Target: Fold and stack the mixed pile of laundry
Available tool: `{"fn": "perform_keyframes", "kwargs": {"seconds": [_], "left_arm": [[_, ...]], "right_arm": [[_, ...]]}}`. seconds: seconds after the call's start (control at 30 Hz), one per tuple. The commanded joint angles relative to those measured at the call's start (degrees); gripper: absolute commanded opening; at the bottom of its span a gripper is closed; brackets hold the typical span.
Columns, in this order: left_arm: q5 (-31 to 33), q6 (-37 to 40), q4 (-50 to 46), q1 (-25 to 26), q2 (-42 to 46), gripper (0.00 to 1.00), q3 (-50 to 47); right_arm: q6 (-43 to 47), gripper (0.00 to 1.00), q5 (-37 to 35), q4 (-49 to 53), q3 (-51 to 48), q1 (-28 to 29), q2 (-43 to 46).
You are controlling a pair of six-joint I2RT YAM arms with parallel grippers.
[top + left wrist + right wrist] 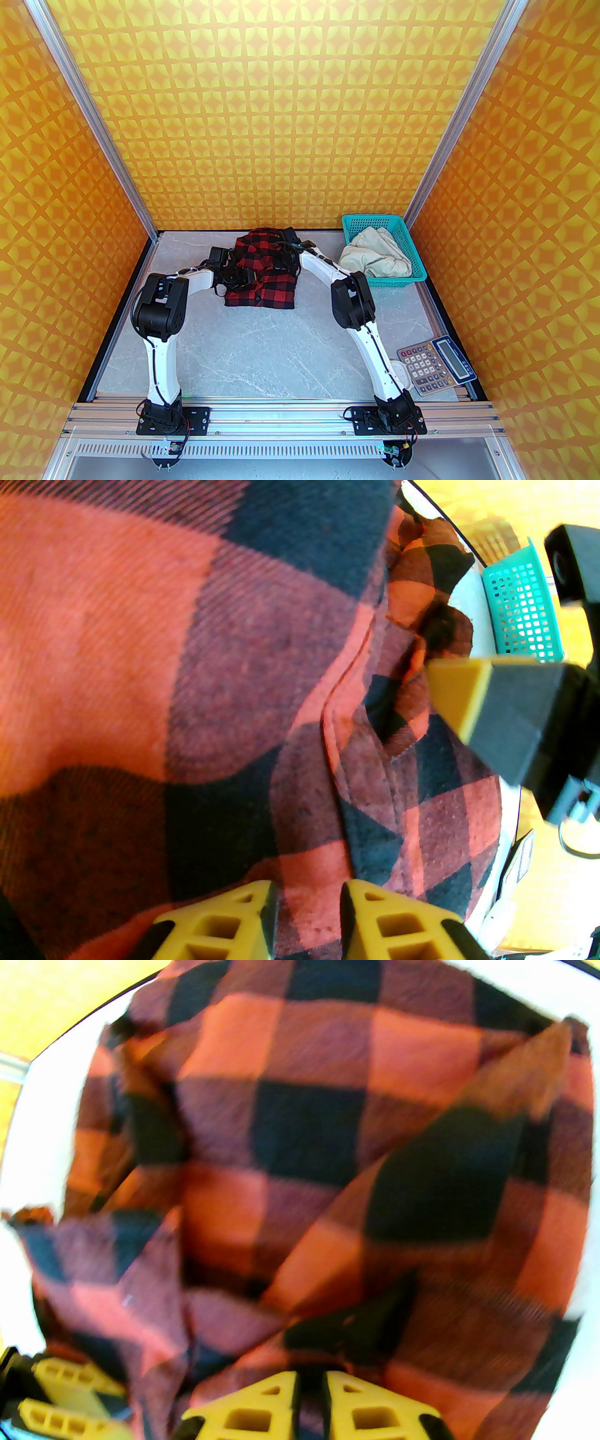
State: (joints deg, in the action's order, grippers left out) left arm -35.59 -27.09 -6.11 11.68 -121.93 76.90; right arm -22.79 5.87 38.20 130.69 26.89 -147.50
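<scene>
Shirt [262,286] on table [262,356], far centre. Left gripper [309,902] on the shirt's left side, right gripper [309,1386] on its far right part. Basket [396,282] in far right corner, right of shirt, apart from it. Trousers [375,258] in basket. Calculator [433,365] at near right edge.

Left claw [307,891] partly open, right claw [310,1378] clamped

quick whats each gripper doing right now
Left gripper: partly open at a fold of the red-and-black checked shirt.
Right gripper: closed on the same shirt.
</scene>
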Motion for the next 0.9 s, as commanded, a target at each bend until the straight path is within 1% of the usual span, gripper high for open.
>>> {"fn": "perform_keyframes", "kwargs": {"seconds": [0.0,0.13,0.2,0.3,0.37,0.47,0.57,0.63,0.7,0.77,0.87], "left_arm": [[-0.89,0.69,-0.77,0.3,0.38,0.3,-1.57],[-1.4,1.24,-1.17,0.36,0.48,0.3,-1.49],[-1.41,1.44,-1.48,0.49,0.8,0.31,-1.57],[-1.51,2.02,-1.93,0.44,1.58,0.32,-1.39],[-1.5,2.71,-2.9,0.45,2.39,0.33,-0.67],[-1.5,3.79,-4.74,0.47,3.76,0.36,1.22],[-1.41,5.13,-6.89,0.45,6.82,0.4,3.06],[-0.9,6.58,-8.48,0.45,10.0,0.44,3.47],[0.79,8.09,-10.91,0.36,13.1,0.46,3.36],[2.07,8.33,-12.13,-0.16,16.35,0.5,1.58],[2.55,7.59,-12.57,-2.28,21.13,0.53,-4.6]], "right_arm": [[2.28,0.2,-5.24,-2.05,4.7,-0.32,-2.07],[2.93,0.21,-3.14,-10.46,4.78,-0.49,-2.87],[2.79,0.24,-1.16,-15.3,4.3,-0.65,-3.06],[1.52,0.27,1.07,-16.67,5.91,-0.96,-3.02],[0.85,0.29,2.04,-16.61,4.74,-1.14,-0.61],[-0.72,0.31,3.75,-17.01,-1.75,-1.35,6.46],[-2.03,0.34,7.52,-16.27,-12.68,-1.32,14.63],[-2.68,0.37,8.48,-15.96,-21.37,-1.32,20.73],[-2.41,0.4,11.14,-19.29,-30.44,-1.06,26.21],[0.8,0.42,12.51,-19.13,-36.04,-0.16,30.3],[11.55,0.49,10.15,-14.38,-40.31,2.32,34.16]]}}
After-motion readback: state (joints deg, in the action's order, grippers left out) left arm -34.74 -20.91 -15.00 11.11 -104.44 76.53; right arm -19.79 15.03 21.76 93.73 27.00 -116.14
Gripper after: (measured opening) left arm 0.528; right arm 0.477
